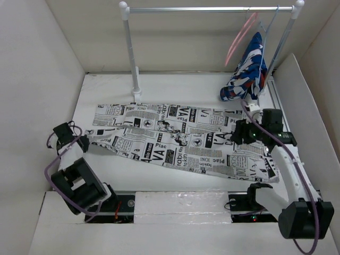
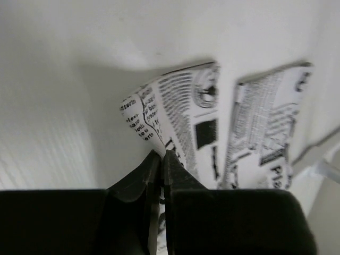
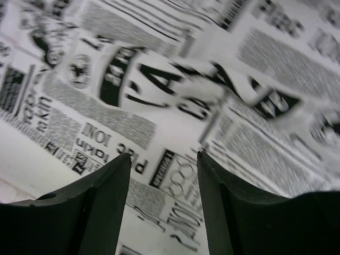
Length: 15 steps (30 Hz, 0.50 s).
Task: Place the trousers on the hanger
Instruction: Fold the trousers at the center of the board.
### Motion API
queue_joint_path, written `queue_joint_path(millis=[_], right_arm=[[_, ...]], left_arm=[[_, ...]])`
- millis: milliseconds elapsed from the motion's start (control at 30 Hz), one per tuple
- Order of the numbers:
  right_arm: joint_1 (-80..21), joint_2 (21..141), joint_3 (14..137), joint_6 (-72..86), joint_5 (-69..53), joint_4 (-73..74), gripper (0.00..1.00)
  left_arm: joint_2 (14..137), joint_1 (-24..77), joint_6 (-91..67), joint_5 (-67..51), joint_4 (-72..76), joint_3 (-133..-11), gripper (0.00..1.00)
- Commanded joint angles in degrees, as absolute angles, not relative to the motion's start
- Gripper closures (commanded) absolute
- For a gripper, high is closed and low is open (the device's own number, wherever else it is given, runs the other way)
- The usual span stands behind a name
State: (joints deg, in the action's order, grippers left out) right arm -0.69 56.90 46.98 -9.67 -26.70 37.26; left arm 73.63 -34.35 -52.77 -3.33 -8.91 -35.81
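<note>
Your left gripper (image 2: pixel 161 156) is pinched closed on a leg-end edge of the soft white newspaper-print trousers (image 1: pixel 180 138), which lie spread flat across the white table (image 1: pixel 106 90). Your right gripper (image 3: pixel 163 156) hangs over the other end, jaws apart, holding nothing. The thin pink wire hanger (image 1: pixel 240 36) hangs on the metal rail (image 1: pixel 207 9), well apart. My read: only the first grasp is made; getting the trousers onto the hanger is all left.

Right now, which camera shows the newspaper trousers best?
The top external view: the trousers lie spread full length on the table, both legs showing. The left wrist view shows only leg ends, one pinched in the shut left gripper. The right wrist view shows just blurry print beneath the open right gripper.
</note>
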Motion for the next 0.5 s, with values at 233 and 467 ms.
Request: queue_joint_path(millis=[233, 467], right_arm=[[20.6, 60.6, 46.5, -3.1, -6.1, 51.8, 0.49], [39.9, 67.3, 48.9, 2.2, 5.4, 46.6, 0.47]], left_arm=[[55.7, -23.9, -49.5, -5.4, -12.2, -39.2, 1.00], [53.2, -19.4, -45.2, -11.7, -14.8, -36.7, 1.00]])
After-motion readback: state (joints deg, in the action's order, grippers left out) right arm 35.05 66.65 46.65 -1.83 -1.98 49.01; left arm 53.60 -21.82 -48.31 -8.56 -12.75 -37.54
